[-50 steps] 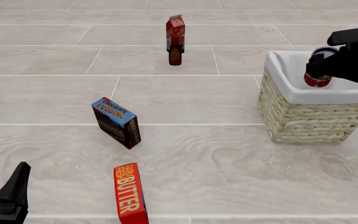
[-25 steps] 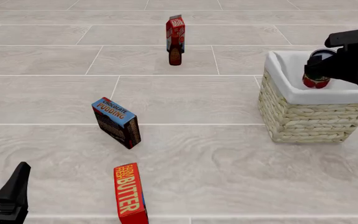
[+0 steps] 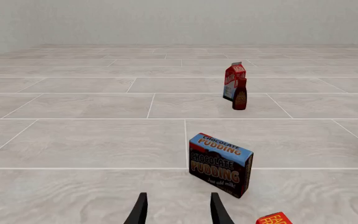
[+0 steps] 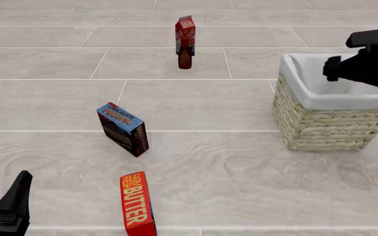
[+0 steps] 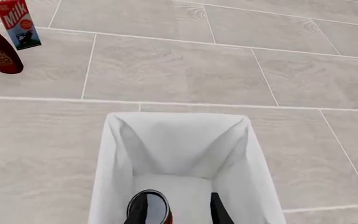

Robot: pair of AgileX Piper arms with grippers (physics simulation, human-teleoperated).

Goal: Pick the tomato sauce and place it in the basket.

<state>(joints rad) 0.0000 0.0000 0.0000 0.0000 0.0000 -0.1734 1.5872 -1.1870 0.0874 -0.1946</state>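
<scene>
Sauce is seen only in the right wrist view, where its dark top and a sliver of red label show low inside the basket, partly covered by one finger of the right gripper; in the front view it is hidden behind the basket's near wall and the arm. The right gripper is held above the basket's opening, its fingers spread, and the can is not seen to be pinched between them. The left gripper is cut off at the front view's lower left corner; in its own wrist view the left gripper is seen with its fingers parted and nothing between them. The pudding box, butter box, milk carton and bottle are spread over the table, well apart from the basket.
</scene>
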